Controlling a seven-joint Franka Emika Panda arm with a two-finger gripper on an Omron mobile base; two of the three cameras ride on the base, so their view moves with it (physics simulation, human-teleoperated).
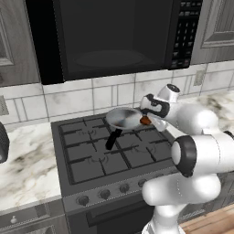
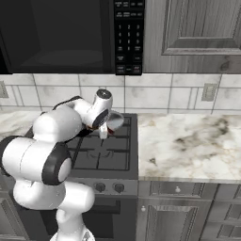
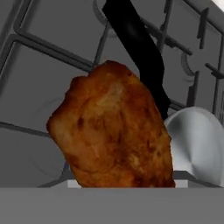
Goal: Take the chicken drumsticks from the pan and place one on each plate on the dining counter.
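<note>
My gripper (image 1: 147, 120) is shut on one reddish-brown chicken drumstick (image 1: 145, 120), held just above the right rim of the pan (image 1: 123, 118). The light-grey pan sits on the back of the stove, its black handle (image 1: 113, 138) pointing toward the front. In the hand view the drumstick (image 3: 113, 131) looms large and covers my fingertips, with the pan (image 3: 197, 144) and its handle (image 3: 140, 48) below it. From the right base view the gripper (image 2: 105, 132) hangs beside the pan (image 2: 116, 121), a bit of drumstick (image 2: 110, 132) showing. The plates and the dining counter are out of view.
A black gas stove (image 1: 98, 151) with raised grates lies under the gripper. A dark microwave (image 1: 109, 36) hangs close above it. Marble worktops (image 2: 188, 141) flank the stove, backed by a tiled wall (image 1: 68, 100). My own arm (image 1: 196, 132) crowds the stove's right side.
</note>
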